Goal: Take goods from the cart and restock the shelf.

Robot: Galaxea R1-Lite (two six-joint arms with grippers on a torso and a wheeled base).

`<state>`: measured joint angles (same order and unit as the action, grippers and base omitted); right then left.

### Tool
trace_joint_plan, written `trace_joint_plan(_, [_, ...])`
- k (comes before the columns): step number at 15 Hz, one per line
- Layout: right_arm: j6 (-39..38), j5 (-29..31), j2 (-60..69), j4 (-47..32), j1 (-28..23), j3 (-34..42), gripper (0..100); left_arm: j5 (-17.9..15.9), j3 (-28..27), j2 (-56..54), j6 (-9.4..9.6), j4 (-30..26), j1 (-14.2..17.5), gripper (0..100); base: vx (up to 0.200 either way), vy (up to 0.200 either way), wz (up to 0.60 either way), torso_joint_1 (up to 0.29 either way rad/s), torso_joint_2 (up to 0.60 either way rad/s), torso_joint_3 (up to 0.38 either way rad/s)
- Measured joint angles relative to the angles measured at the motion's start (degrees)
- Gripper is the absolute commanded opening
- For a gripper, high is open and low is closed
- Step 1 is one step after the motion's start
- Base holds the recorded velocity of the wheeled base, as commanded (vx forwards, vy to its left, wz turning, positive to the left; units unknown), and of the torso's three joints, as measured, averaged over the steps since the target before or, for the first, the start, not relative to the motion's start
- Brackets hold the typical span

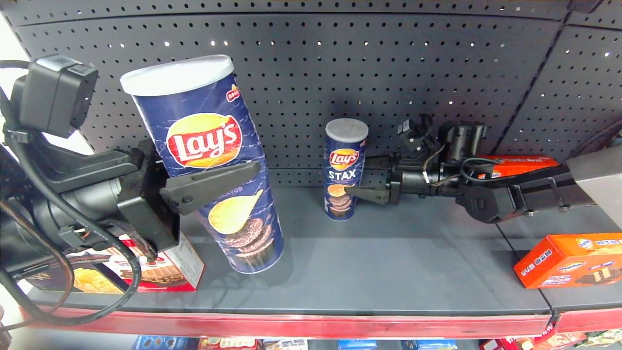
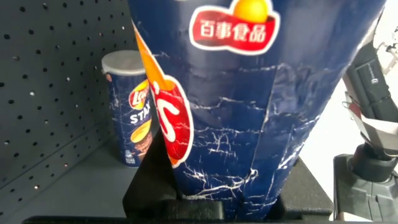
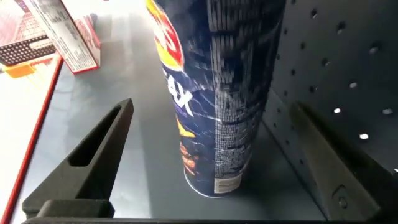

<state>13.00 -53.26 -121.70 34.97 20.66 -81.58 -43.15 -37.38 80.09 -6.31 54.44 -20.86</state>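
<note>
— As we read the head view, why does the left gripper carry the tilted can off vertical?
— We see its fingers clamped on the can's middle, with the lid leaning to our left and the base low over the shelf, just beside a red box. We judge this to be a can on its way to being stood up. Whether its base touches the shelf we cannot tell. The upright can stands at the back by the pegboard, with the right gripper around it.
— And the left wrist view?
— We meet the tilted can close up, gripped across its body. The upright can stands farther along, near the perforated wall, and marks the row we take the tilted one to be joining.
— The right wrist view?
— We find the right gripper's fingers spread wide, one on each side of the upright can and both apart from it. We read this as a can already set on the shelf, placed deep to leave room in front.
</note>
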Motion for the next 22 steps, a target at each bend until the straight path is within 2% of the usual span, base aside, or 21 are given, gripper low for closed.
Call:
trace_joint_plan(4, [0.0, 0.49, -3.74, 0.24, 1.39, -2.9, 100, 0.11, 0.11, 0.39, 0.0, 0.0, 0.05, 0, 0.0, 0.0, 0.0, 0.0, 0.0, 0.0])
trace_joint_plan(7, [-0.05, 4.51, -5.69, 0.28, 2.34, -4.67, 100, 0.22, 0.15, 0.52, -0.04, -0.06, 0.11, 0, 0.0, 0.0, 0.0, 0.0, 0.0, 0.0])
trace_joint_plan(10, [-0.39, 5.14, -7.07, 1.8, 2.9, -5.5, 100, 0.21, 0.15, 0.74, -0.04, -0.06, 0.11, 0, 0.0, 0.0, 0.0, 0.0, 0.0, 0.0])
trace_joint_plan(11, [-0.41, 4.85, -7.41, 1.89, 2.97, -5.71, 0, 0.21, 0.15, 0.78, -0.06, -0.06, 0.11, 0, 0.0, 0.0, 0.0, 0.0, 0.0, 0.0])
trace_joint_plan(13, [-0.55, 3.56, -8.01, 2.96, 3.01, -5.83, 0, 0.22, 0.17, 0.85, -0.06, -0.06, 0.11, 0, 0.0, 0.0, 0.0, 0.0, 0.0, 0.0])
trace_joint_plan(22, [-0.63, 4.49, -6.36, 3.15, 3.12, -3.47, 0, 0.33, 0.65, 0.85, -0.79, 0.1, 0.22, 0, 0.0, 0.0, 0.0, 0.0, 0.0, 0.0])
